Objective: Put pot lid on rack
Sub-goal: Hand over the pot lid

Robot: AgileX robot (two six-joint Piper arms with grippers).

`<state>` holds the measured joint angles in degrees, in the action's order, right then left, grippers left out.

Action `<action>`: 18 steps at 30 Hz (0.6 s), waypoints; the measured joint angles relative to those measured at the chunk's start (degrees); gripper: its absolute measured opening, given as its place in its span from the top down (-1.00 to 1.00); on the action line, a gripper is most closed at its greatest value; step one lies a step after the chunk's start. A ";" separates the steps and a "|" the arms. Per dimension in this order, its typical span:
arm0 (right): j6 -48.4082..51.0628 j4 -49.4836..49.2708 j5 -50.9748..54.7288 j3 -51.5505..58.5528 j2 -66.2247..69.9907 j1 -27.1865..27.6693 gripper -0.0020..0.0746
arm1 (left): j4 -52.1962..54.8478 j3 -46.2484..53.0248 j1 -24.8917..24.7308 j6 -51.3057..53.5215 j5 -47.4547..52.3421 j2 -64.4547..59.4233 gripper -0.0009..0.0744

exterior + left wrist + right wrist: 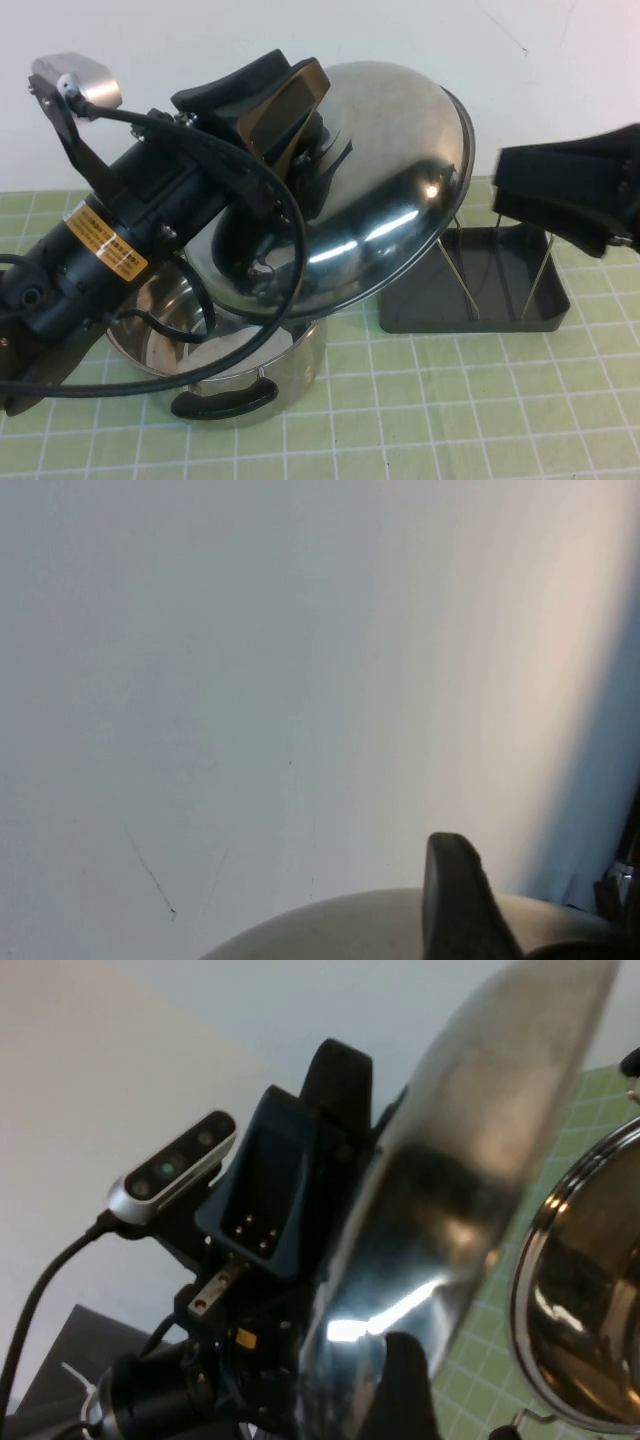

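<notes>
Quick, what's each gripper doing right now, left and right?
Left gripper: closed on the lid, held tilted above the pot, beside the rack.
Right gripper: above the rack, holding nothing visible; finger state cannot be told.

The pot lid (400,200) is shiny mirror-like silver steel; the left gripper (290,120) clamped on it is black with a bronze-brown finger; the rack (470,290) below the black right gripper (560,190) is dark grey (silver wires); the tablecloth (480,420) is green checked.
</notes>
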<state>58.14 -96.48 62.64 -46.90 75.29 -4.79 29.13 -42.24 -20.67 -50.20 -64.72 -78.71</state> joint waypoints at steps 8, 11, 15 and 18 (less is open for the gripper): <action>-0.13 0.00 -1.17 -8.15 6.07 -7.03 -0.41 | 0.47 0.00 0.00 -0.13 0.00 0.00 0.15; -0.13 0.00 -2.76 -10.98 7.71 -9.15 -0.41 | 0.61 0.00 0.00 -0.13 0.00 0.00 0.15; 1.77 0.00 -3.10 -14.19 9.91 -11.86 -0.30 | 0.97 0.00 0.00 -0.13 -0.10 0.00 0.15; 2.75 -0.28 -3.55 -15.56 10.87 -13.12 0.04 | 1.35 0.00 0.00 -0.10 -0.20 -0.04 0.15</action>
<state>60.89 -96.76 59.10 -62.46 86.16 -17.91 30.47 -42.24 -20.67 -50.29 -64.91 -78.75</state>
